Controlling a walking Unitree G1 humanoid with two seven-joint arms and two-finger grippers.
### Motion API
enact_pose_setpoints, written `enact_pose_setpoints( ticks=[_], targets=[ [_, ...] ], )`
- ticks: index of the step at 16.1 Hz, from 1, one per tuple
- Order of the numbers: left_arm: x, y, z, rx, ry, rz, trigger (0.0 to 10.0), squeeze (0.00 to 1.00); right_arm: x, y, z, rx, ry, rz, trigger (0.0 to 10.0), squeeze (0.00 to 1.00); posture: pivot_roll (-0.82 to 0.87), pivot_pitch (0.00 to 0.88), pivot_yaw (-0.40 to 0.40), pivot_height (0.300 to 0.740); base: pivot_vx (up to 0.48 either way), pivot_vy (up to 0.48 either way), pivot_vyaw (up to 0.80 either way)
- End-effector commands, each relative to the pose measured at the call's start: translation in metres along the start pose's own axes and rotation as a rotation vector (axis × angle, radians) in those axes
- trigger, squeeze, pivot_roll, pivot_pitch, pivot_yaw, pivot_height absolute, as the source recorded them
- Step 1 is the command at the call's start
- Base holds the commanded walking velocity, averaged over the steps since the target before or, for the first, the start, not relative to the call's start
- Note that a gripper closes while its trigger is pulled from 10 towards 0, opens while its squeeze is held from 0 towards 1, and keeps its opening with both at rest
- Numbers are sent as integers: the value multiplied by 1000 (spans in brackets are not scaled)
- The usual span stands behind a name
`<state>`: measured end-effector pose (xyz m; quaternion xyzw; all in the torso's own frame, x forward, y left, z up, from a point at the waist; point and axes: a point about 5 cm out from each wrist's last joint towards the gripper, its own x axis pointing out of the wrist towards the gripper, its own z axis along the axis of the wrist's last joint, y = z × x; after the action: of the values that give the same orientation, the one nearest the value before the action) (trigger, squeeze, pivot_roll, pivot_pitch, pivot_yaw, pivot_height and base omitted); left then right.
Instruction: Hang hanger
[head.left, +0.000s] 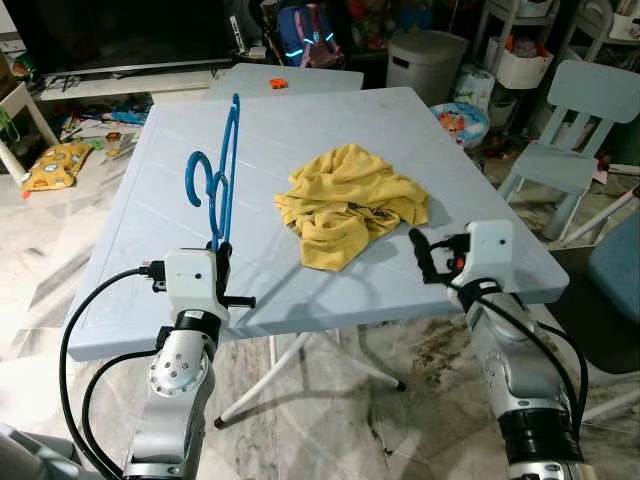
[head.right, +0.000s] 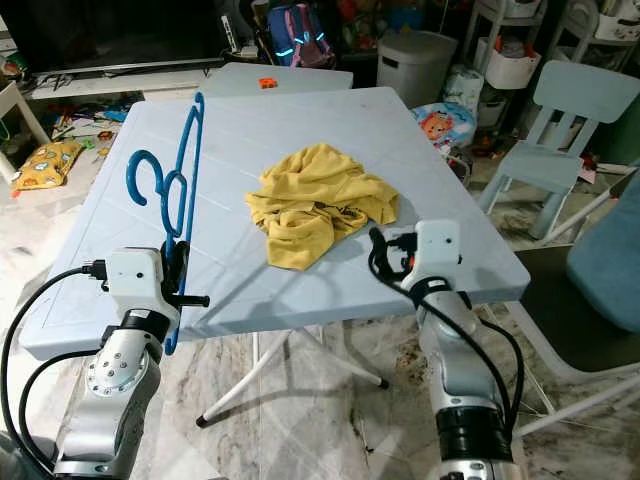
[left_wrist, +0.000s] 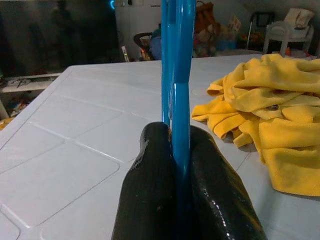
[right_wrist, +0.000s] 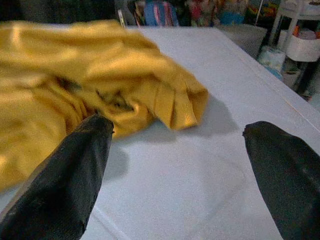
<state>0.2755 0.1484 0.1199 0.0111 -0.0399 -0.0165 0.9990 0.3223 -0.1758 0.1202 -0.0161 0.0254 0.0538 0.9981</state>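
Note:
A blue plastic hanger (head.left: 221, 175) stands upright over the left part of the pale blue table (head.left: 180, 180), hook toward the left. My left gripper (head.left: 221, 252) is shut on its lower end; in the left wrist view the hanger (left_wrist: 176, 75) rises from between the two black fingers (left_wrist: 150, 190). A crumpled yellow garment (head.left: 345, 203) lies in the middle of the table. My right gripper (head.left: 422, 257) is open just above the table's near right edge, a short way from the garment (right_wrist: 75, 85), with nothing between its fingers (right_wrist: 70, 180).
A light blue chair (head.left: 570, 140) stands to the right of the table. A second small table (head.left: 285, 80), a white bin (head.left: 425, 65) and shelves crowd the back. Toys lie on the marble floor at the left (head.left: 60, 165).

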Motion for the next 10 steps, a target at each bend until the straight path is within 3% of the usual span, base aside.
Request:
enact_pose_setpoints(
  ticks=[1, 5, 10],
  targets=[
    [1, -3, -3, 5, 6, -10, 10000, 0, -3, 1, 0, 5, 18, 46, 10000, 0, -71, 0, -1, 740, 0, 0, 0],
    [0, -5, 2, 15, -2, -19, 10000, 0, -6, 1, -5, 91, 38, 48, 10000, 0, -53, 0, -2, 740, 0, 0, 0],
    [1, -9, 1, 6, 5, -29, 10000, 0, -1, 4, -3, 88, 70, 71, 10000, 0, -69, 0, -12, 740, 0, 0, 0]
  ],
)
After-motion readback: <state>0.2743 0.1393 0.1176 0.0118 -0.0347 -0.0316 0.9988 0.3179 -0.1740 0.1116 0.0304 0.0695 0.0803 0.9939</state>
